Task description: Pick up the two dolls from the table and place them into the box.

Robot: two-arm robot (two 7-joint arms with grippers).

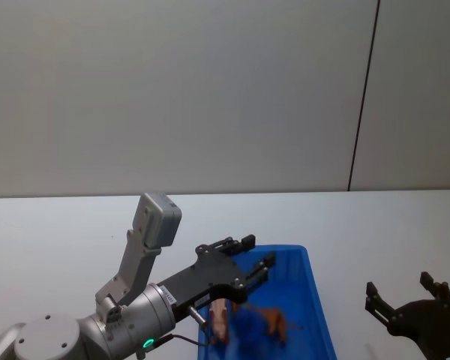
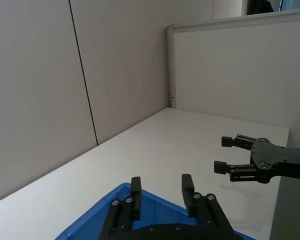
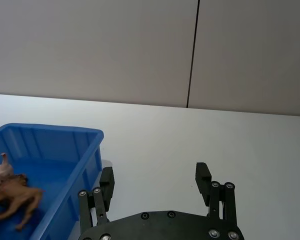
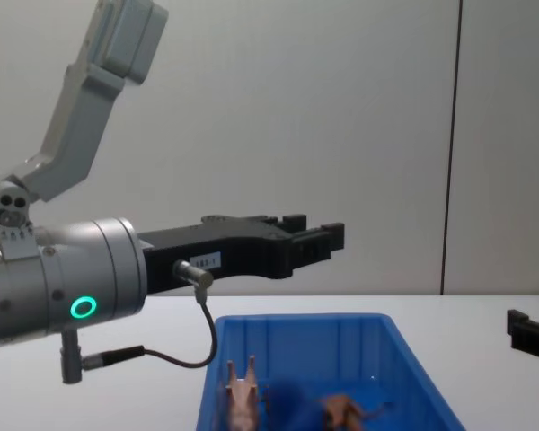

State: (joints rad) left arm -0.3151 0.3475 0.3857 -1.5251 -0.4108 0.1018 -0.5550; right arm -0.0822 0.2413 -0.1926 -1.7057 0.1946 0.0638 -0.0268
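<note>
Inspecting the work area, I find both dolls already inside the box [image 1: 315, 300], which sits on the table [image 1: 60, 225] toward its near edge. The brown doll [image 3: 15, 197] lies on the box floor, and the pink doll [image 4: 242, 395] is just beside it, ears pointing up in the chest view; whether the two touch I cannot tell. No doll remains on the bare tabletop as far as these views reach.

My left gripper [image 1: 251, 259] hangs above the box, over its left rim and interior, fingers spread apart with nothing between them. My right gripper [image 1: 412, 296] hovers over the table to the right of the box, well clear of its wall, fingers likewise parted and carrying nothing. The right wrist view confirms this: fingertips [image 3: 204, 174] apart with only white tabletop beyond them.

Judgement: placement of both dolls appears complete. What is left, if anything, is drawing both arms back from the box. I see no doll caught on the rim or hanging over a wall, so no correction seems called for.
</note>
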